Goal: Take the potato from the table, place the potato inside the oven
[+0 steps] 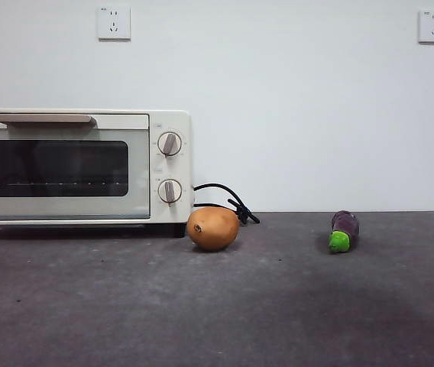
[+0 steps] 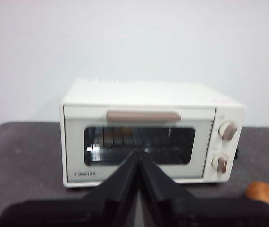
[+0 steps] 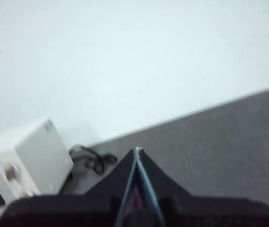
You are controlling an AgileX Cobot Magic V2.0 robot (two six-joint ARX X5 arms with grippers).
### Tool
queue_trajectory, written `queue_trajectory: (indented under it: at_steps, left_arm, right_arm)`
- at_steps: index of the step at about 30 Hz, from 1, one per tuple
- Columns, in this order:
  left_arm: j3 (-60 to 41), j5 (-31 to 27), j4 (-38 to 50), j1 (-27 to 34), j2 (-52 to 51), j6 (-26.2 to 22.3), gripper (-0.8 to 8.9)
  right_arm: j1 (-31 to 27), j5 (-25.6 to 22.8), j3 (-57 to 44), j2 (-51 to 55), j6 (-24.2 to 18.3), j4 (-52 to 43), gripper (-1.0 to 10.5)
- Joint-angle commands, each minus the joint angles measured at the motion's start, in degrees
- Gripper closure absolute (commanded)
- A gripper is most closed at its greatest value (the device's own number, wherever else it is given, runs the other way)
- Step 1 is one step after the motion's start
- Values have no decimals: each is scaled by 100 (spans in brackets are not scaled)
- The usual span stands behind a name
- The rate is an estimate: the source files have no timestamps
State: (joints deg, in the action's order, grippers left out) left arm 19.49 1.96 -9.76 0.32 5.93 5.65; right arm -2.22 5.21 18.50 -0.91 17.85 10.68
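Front view shows us the potato (image 1: 212,228) resting on the counter (image 1: 217,306), just beside the oven's (image 1: 79,167) knob end, its long axis running across our view with the dark spot toward the oven. Our left claw (image 2: 138,158) hangs empty with jaws pressed together, facing the oven's closed glass door; the potato (image 2: 265,196) peeks in at the edge of that wrist view, off to the knob side. Our right claw (image 3: 137,152) is likewise closed and empty, well apart over bare counter. We judge the left arm nearer. Smooth, rounded skin may slip; the mottled stone surface looks flat and hard.
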Motion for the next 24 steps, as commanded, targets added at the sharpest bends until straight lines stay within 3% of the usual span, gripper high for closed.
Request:
queue_trajectory:
  at_steps: [1, 9, 13, 20, 24]
  left_arm:
    - [229, -2, 50, 0, 131, 42, 819]
    - [699, 26, 573, 0, 743, 76, 818]
    - [807, 44, 566, 0, 1123, 540, 818]
    - [1174, 492, 177, 0, 2190, 1051, 819]
    - [1729, 693, -481, 2, 2968, 1137, 819]
  right_arm:
    - [0, 22, 299, -105, 57, -4, 947]
    - [0, 42, 1270, -693, 59, 63, 947]
    - [0, 149, 1766, -1200, 59, 391, 947]
    - [0, 994, 2566, -2332, 72, 1043, 946]
    - [0, 1493, 3008, -2986, 448, 1106, 946]
